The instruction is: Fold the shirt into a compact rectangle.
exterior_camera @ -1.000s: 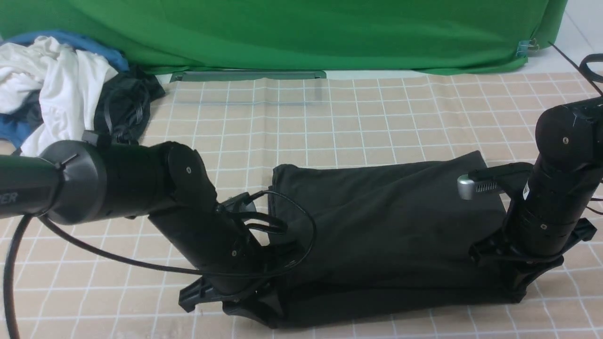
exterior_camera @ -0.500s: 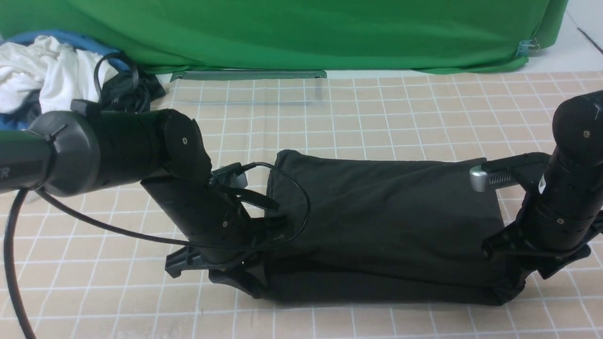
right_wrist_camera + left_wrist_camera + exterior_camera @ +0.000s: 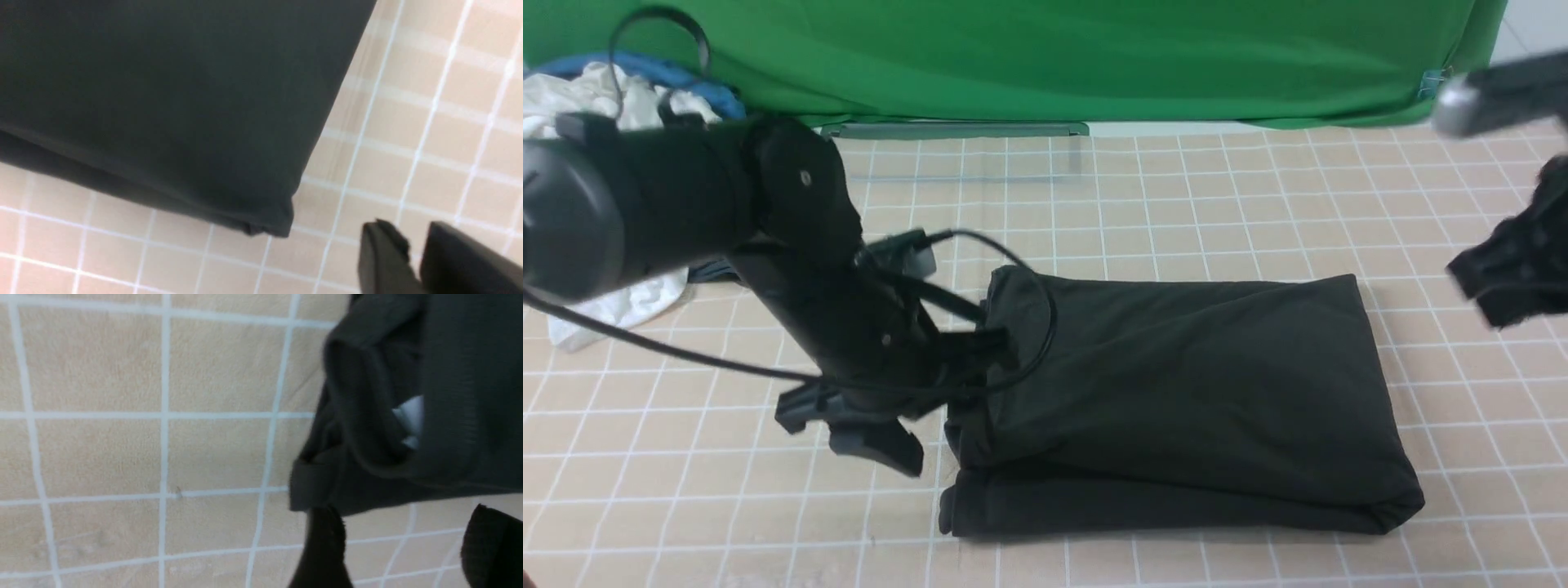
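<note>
The black shirt (image 3: 1176, 384) lies folded as a wide rectangle on the checked cloth, its doubled edge toward me. A white neck label (image 3: 410, 416) shows inside the folds at its left end. My left gripper (image 3: 849, 433) hangs just off that left end, jaws open and empty; the left wrist view shows the left gripper (image 3: 402, 522) next to the shirt's (image 3: 408, 355) corner. My right gripper (image 3: 1511, 278) is raised, blurred, off the far right. In the right wrist view the right gripper (image 3: 412, 232) has its fingers almost together with nothing between them, clear of the shirt's (image 3: 163, 102) right corner.
A pile of white clothes (image 3: 605, 106) with blue and dark pieces lies at the back left behind my left arm. A green backdrop (image 3: 1045, 57) closes the far side, with a grey strip (image 3: 953, 131) at its foot. Checked cloth (image 3: 1176, 188) covers the table.
Both grippers have let go of the shirt's near edge and lifted. The left one opened and drew left; the right arm swung up and to the right. The shirt has settled flat.
</note>
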